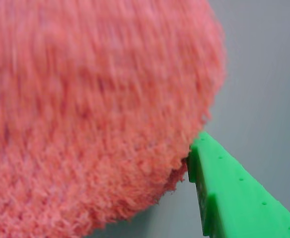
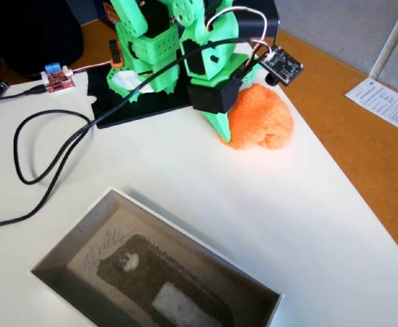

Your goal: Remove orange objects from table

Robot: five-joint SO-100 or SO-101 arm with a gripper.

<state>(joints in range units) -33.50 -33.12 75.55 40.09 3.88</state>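
Note:
The orange knitted bundle [image 2: 264,122] lies on the white table [image 2: 206,197] near its right edge, in front of the arm's base. The green gripper [image 2: 243,133] is lowered onto it. One green finger [image 2: 221,129] stands at the bundle's left side; the other is hidden behind the wrist and the cloth. In the wrist view the bundle [image 1: 95,114] fills most of the picture, blurred, and the one visible finger [image 1: 224,193] touches its lower right edge. The jaws look spread around the bundle, which still rests on the table.
A grey open box with a white rim [image 2: 49,262] stands at the table's front. A black cable [image 2: 28,180] loops across the left side. A small red circuit board [image 2: 58,78] and the black base plate [image 2: 141,109] are at the back. Orange-brown floor [image 2: 362,150] lies beyond the right edge.

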